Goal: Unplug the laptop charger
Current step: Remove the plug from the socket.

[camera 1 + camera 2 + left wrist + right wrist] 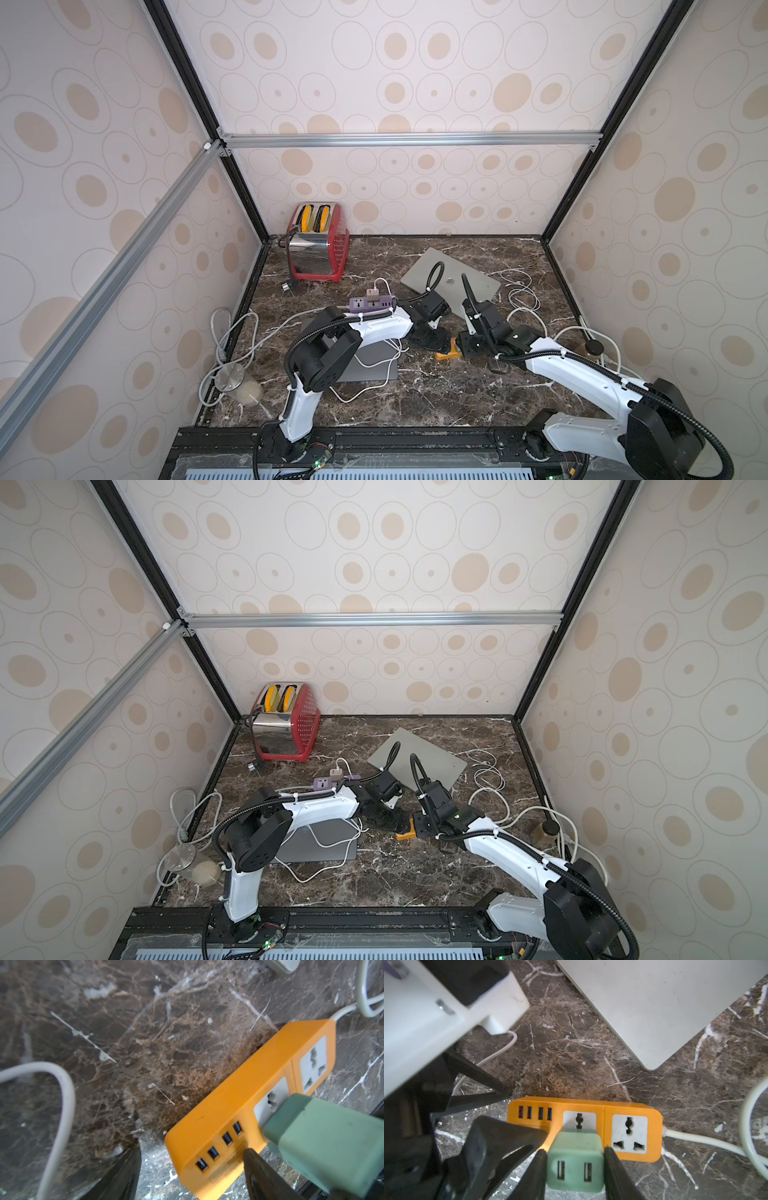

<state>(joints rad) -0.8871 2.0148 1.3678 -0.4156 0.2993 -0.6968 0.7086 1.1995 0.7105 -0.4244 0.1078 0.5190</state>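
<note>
The laptop charger [575, 1165] is a pale green block with two USB slots, plugged into the middle socket of an orange power strip [604, 1109] lying on the marble table. My right gripper [575, 1153] is shut on the charger, one black finger pressed against each side. In the left wrist view the charger [324, 1147] stands over the strip [239, 1093]. My left gripper [191, 1159] is open at the strip's USB end. One finger [255, 1165] rests on the strip's top beside the USB ports; the other stands off it over the table. Both top views show the strip [444, 354] [405, 834] between the two wrists.
A purple power strip [371, 303] carrying a white plug lies behind the left arm. A closed silver laptop [451, 278] sits behind the grippers and a dark one [370, 365] under the left arm. A red toaster [318, 247] stands back left. White cables [523, 295] loop around; jars [239, 384] [592, 349] stand at both sides.
</note>
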